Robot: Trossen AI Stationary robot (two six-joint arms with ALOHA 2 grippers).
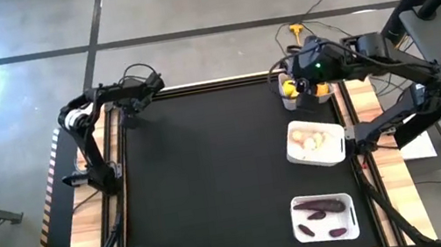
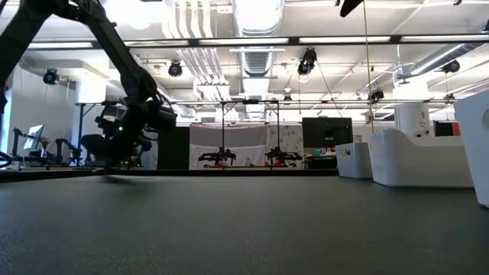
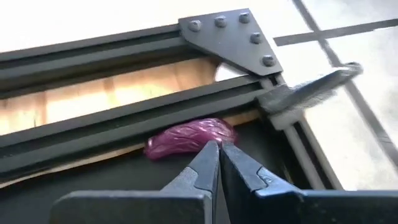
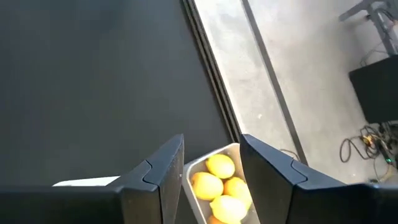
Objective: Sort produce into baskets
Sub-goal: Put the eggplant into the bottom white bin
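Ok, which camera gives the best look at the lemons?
The right wrist view: the lemons lie between the right gripper's open fingers, in their basket. The high view shows two yellow patches; low and left wrist views show none.

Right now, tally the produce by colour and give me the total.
Yellow lemons: 4 showing, more may be hidden.
Whitish bulbs: about 3, too small to be sure.
Purple pieces: 5, four in the nearest basket, and one loose piece by the left gripper.
Total: about 12.

Purple bit (image 3: 191,138); yellow lemons (image 4: 219,185); white basket (image 1: 317,144).
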